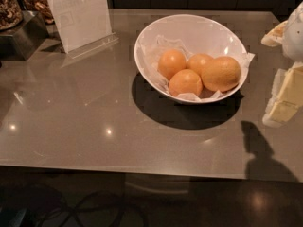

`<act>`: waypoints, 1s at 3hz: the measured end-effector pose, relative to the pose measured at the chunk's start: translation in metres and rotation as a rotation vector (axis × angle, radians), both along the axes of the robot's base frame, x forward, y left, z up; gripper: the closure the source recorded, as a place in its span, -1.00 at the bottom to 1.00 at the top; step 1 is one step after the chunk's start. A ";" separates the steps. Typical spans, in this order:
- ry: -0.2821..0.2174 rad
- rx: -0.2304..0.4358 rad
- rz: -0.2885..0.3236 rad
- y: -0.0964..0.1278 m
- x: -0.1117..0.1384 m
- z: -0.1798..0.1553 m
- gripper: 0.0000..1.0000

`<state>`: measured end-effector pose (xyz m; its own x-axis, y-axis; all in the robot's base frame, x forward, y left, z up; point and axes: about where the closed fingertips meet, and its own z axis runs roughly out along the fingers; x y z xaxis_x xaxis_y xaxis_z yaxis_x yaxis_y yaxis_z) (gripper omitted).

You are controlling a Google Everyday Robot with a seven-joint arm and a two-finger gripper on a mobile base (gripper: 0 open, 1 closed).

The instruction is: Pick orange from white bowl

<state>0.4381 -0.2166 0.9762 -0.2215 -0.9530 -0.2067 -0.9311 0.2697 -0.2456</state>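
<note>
The orange [221,73] lies in the right half of the bowl [189,20], resting on crumpled paper [158,48] with its long side running roughly left to right. Three smaller oranges [185,82] crowd its left side, and at least the two nearest seem to touch it. To its right the bowl's wall rises close by. The bowl has a slanted rim, lower on the near side, and stands on the table [85,122].

The gripper [284,100] is at the right edge of the view, beside the bowl and apart from it, and partly cut off. It is spread wide. Its shadow falls on the table in front of it.

We judge the reach to be the step in hand, since the orange sits in the bowl untouched. Next we would want the gripper carried left over the rim and brought down from above. It should span the orange's shorter width, front to back, where neither the neighbours nor the wall crowd it.

Well apart at the far left stand a sign holder [78,13] and a jar [7,8].
</note>
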 end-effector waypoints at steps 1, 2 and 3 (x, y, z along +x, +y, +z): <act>0.000 0.000 0.000 0.000 0.000 0.000 -1.00; -0.008 0.033 -0.026 0.004 0.015 0.001 -1.00; 0.005 0.140 -0.106 -0.001 0.044 -0.002 -1.00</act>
<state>0.4821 -0.2174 0.9745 -0.3201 -0.8863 -0.3347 -0.8968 0.3973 -0.1944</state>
